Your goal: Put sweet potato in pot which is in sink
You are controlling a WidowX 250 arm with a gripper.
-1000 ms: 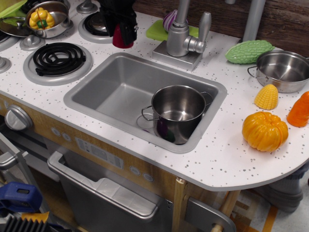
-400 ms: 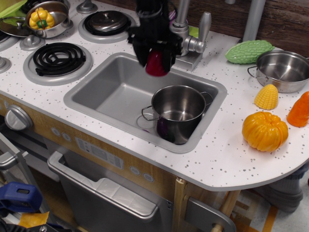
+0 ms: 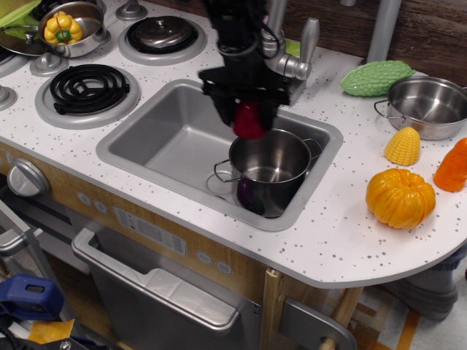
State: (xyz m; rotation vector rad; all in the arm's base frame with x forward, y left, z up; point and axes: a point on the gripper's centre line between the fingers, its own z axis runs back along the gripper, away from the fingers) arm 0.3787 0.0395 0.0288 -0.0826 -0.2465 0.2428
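Since the earlier frame the arm has travelled right from the sink's back edge and now hangs vertically over the sink (image 3: 157, 142). The gripper (image 3: 248, 117) is clamped on the sweet potato (image 3: 249, 121), which sits just above the back-left rim of the pot (image 3: 270, 171). The faucet (image 3: 281, 51) stands close behind; the pumpkin (image 3: 400, 197) lies well apart on the right

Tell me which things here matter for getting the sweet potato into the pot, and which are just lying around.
In the job:
- sweet potato, held in the gripper
- pot
- sink

Lying about:
- pumpkin
- corn
- green gourd
- steel pan
- bowl with yellow pepper
- faucet
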